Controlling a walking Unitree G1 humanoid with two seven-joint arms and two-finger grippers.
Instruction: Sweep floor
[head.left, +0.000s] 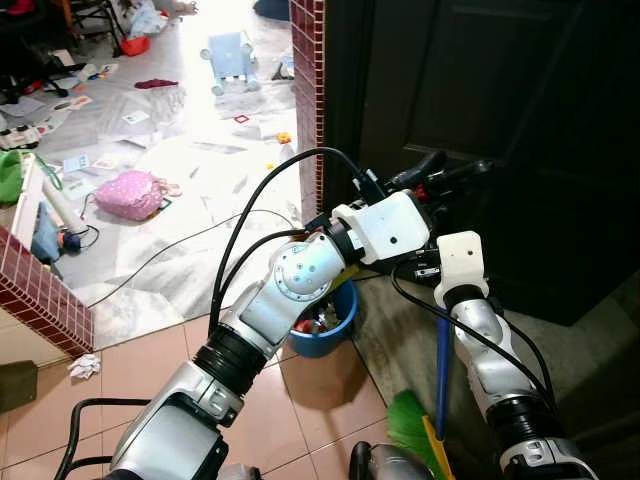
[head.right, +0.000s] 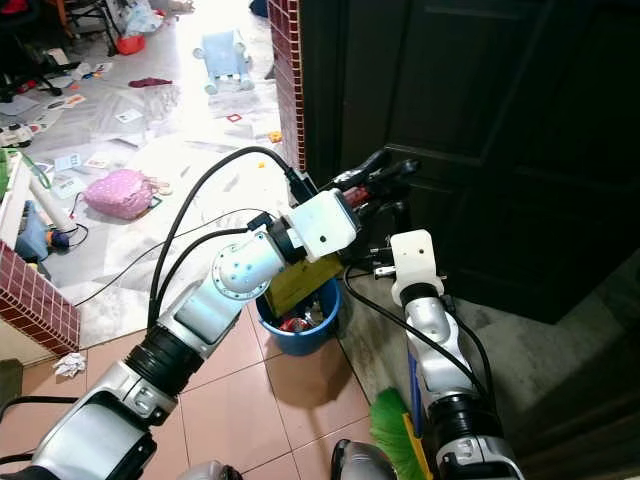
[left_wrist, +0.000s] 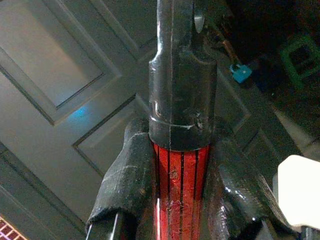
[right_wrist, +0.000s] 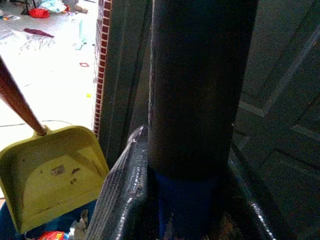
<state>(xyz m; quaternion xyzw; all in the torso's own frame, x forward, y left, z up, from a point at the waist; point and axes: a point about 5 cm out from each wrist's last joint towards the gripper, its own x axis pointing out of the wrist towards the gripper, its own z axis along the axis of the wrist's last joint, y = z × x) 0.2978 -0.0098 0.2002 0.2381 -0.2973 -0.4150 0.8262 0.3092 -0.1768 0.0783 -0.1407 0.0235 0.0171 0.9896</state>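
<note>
Left pincer (left_wrist: 181, 200) clenched on red dustpan handle (left_wrist: 180, 185); yellow dustpan (right_wrist: 47, 172) tilted over blue bucket (head.left: 325, 325) by dark door (head.left: 500, 120). Right pincer (right_wrist: 187, 200) clamped on blue broom handle (head.left: 442, 370), green bristles (head.left: 410, 425) low nr tiled floor (head.left: 310, 395). Probably emptying pan: tip steeper, keep lip inside bucket rim, hold broom clear, then back to littered room beyond.

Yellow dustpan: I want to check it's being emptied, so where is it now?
The yellow dustpan hangs tilted over the blue bucket, by the dark door, its handle gripped by the left gripper.
</note>
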